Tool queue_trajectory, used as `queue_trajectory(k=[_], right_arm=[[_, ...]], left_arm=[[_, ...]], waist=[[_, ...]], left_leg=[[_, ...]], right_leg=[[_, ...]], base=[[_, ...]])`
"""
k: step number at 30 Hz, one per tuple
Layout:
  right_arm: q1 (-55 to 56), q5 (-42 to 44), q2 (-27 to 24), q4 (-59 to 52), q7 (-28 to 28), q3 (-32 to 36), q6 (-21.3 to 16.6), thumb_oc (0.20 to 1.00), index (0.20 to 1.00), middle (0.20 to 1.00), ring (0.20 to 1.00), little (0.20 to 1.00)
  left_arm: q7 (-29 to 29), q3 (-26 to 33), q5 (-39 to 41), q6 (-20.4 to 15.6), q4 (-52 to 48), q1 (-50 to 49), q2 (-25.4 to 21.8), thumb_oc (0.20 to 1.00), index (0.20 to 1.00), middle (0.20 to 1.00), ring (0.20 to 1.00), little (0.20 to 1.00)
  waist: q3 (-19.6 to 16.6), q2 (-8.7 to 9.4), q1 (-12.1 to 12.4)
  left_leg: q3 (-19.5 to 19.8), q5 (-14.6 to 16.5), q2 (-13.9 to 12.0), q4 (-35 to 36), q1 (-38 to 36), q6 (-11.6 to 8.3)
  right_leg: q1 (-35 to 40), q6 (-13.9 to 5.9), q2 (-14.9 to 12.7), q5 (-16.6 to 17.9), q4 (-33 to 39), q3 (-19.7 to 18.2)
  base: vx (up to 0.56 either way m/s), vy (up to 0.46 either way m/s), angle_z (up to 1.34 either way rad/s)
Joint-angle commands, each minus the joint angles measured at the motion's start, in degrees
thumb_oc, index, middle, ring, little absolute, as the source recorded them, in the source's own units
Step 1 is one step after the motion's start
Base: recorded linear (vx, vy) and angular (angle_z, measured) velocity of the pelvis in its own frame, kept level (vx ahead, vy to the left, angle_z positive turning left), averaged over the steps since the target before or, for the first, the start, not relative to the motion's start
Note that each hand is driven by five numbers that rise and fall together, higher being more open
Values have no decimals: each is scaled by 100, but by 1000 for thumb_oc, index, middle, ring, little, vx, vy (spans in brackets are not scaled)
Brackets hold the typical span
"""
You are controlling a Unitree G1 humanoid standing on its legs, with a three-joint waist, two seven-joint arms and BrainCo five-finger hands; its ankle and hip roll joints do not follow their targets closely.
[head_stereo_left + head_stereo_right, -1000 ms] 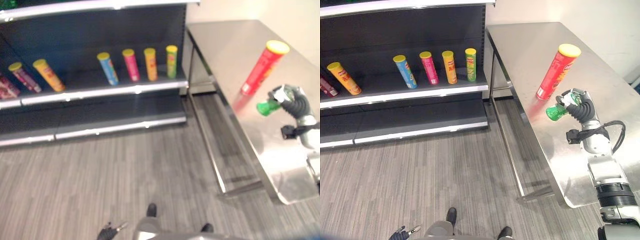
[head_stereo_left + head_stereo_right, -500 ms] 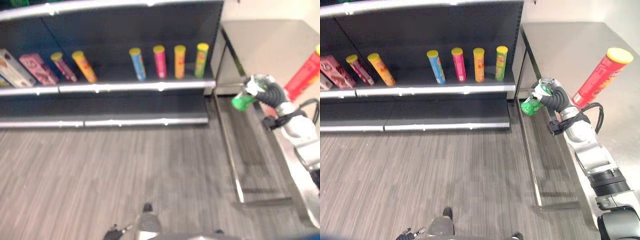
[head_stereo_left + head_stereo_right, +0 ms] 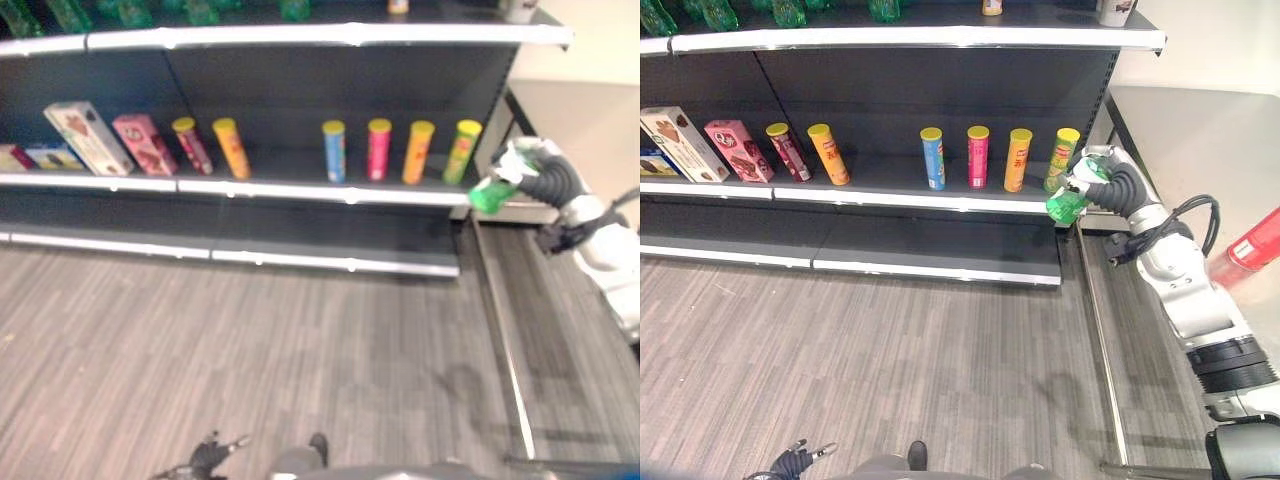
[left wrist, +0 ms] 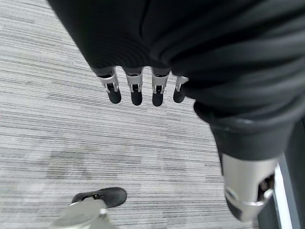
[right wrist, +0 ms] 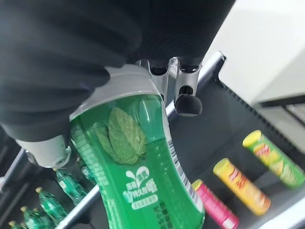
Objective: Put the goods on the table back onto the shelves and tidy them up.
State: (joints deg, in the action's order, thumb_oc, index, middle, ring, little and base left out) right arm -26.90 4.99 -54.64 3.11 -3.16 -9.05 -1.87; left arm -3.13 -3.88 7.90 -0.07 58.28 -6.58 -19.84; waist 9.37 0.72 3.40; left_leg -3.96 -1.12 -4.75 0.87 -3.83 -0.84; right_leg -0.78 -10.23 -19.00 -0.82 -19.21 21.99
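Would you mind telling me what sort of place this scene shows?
Probably a mock shop aisle: dark retail shelves carry a row of snack tubes and boxed biscuits, with green bottles on the upper shelf, beside a steel table.

A dark shelf unit [image 3: 940, 100] stands at the far side on a grey striped floor [image 3: 890, 370]. On its middle board, from left to right, stand four boxes [image 3: 680, 143], then six upright tubes [image 3: 931, 158] in a row. The top board [image 3: 910, 38] carries green bottles [image 3: 788, 12] at the left. At the right stands a steel table [image 3: 1200, 130] with a red tube [image 3: 1250, 257] on it.
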Motion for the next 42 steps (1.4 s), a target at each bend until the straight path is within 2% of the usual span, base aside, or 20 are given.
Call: queue_trajectory(k=[1,3,8,9,12,15,26,28,30,32,34,36,37,38,39,40,41,42], right_arm=[[-904,103,-231,159,-388,15,-272,200,200,200,200,200],[-1059,184,-287,208,-371,-106,-233,200,200,200,200,200],[-959,221,-311,97,-248,-135,-215,200,200,200,200,200],[-425,-48,-456,616,-279,293,-19,200,200,200,200,200],[-510,22,-474,695,-297,256,-27,200,200,200,200,200],[-478,49,-554,670,-253,293,-45,200,200,200,200,200],[-604,27,-812,582,-311,280,-168,200,200,200,200,200],[-733,24,-895,538,-370,257,-222,200,200,200,200,200],[-883,48,-968,446,-440,269,-261,200,200,200,200,200],[-1025,37,-1030,433,-550,298,-284,200,200,200,200,200],[-1072,59,-1044,360,-575,323,-277,200,200,200,200,200],[-1047,111,-1021,265,-598,407,-321,200,200,200,200,200],[-1031,110,-1018,257,-597,418,-319,200,200,200,200,200],[-988,133,-916,139,-664,504,-369,200,200,200,200,200],[-983,133,-915,136,-664,509,-368,200,200,200,200,200],[-911,78,-767,-14,-763,647,-399,200,200,200,200,200],[-932,40,-658,10,-785,622,-379,200,200,200,200,200],[-854,-89,-508,-54,-790,682,-373,200,200,200,200,200]], left_arm=[[-66,-85,132,-156,-148,-19,-52,1000,1000,1000,1000,1000],[-94,42,262,-143,-91,-90,83,1000,1000,1000,1000,1000],[-9,-23,176,-118,-119,-253,270,1000,1000,1000,1000,1000],[-124,92,354,-109,-388,-155,268,1000,1000,1000,1000,1000],[-117,187,416,-115,-393,-225,314,1000,1000,1000,1000,1000],[-63,116,325,-125,-347,-262,359,1000,1000,1000,1000,1000],[13,-23,338,-132,-535,-219,411,1000,1000,1000,1000,1000],[17,-1,409,-147,-575,-147,324,1000,1000,1000,1000,1000],[42,3,442,-154,-646,-111,279,1000,1000,1000,1000,1000],[39,0,473,-151,-609,-80,260,1000,1000,1000,1000,1000],[48,4,454,-127,-547,-117,267,1000,1000,1000,1000,1000],[72,-11,378,-107,-354,-160,276,1000,1000,1000,1000,1000],[72,-13,377,-111,-348,-161,273,1000,1000,1000,1000,1000],[58,14,341,-92,-165,-177,262,1000,1000,1000,1000,1000],[58,13,342,-92,-165,-177,260,1000,1000,1000,1000,1000],[3,101,321,-73,-134,-215,215,1000,1000,1000,1000,1000],[11,152,311,-56,-91,-270,202,1000,1000,1000,1000,1000],[-1,199,302,-50,-94,-299,188,1000,1000,1000,1000,1000]], waist=[[-183,199,203],[-342,304,285],[-448,313,301],[-278,26,104],[-374,136,172],[-443,188,182],[-455,262,185],[-346,323,182],[-168,368,218],[-30,422,300],[-75,454,330],[-116,422,370],[-110,432,384],[-135,408,439],[-134,410,443],[-163,434,572],[-242,403,627],[-287,372,668]], left_leg=[[-557,307,218,373,-248,-218],[-636,216,103,338,-110,-338],[-708,135,-72,353,-161,-474],[-397,203,297,413,163,-319],[-549,132,206,413,167,-387],[-594,87,129,413,157,-457],[-553,-14,-68,371,120,-626],[-486,100,-178,-130,286,-685],[-414,259,-263,-943,602,-743],[-322,79,-301,-1472,996,-764],[-398,66,-375,-1209,1221,-724],[-509,-235,-499,-762,1417,-738],[-525,-244,-495,-722,1376,-748],[-650,-544,-586,-161,1585,-783],[-653,-547,-585,-154,1579,-783],[-810,-751,-694,68,1875,-848],[-875,-732,-683,249,1703,-804],[-808,-908,-656,242,1632,-770]], right_leg=[[125,204,470,-18,830,132],[361,186,747,112,1739,47],[671,196,956,221,2335,20],[98,262,865,-147,1415,-355],[328,184,905,101,2071,-364],[536,190,965,145,2356,-240],[723,310,1153,-58,2421,-24],[724,413,1231,-161,2403,-28],[814,517,1270,-250,2388,-5],[904,541,1287,-310,2421,43],[930,472,1262,-355,2421,22],[1016,411,1294,-422,2421,-3],[1031,412,1289,-435,2421,-15],[1164,385,1330,-553,2421,-66],[1165,385,1328,-553,2421,-68],[1400,336,1322,-701,2421,-63],[1487,278,1331,-712,2421,-107],[1614,243,1332,-718,2384,-122]], base=[[-5,-155,-3],[-13,-208,-13],[29,-107,-22],[1,-122,-2],[13,-137,5],[32,-118,-8],[29,-77,8],[16,-136,6],[6,-109,19],[123,-37,34],[231,57,25],[224,102,7],[317,172,5],[228,115,0],[484,245,-5],[418,227,-21],[566,312,-28],[449,310,-55]])
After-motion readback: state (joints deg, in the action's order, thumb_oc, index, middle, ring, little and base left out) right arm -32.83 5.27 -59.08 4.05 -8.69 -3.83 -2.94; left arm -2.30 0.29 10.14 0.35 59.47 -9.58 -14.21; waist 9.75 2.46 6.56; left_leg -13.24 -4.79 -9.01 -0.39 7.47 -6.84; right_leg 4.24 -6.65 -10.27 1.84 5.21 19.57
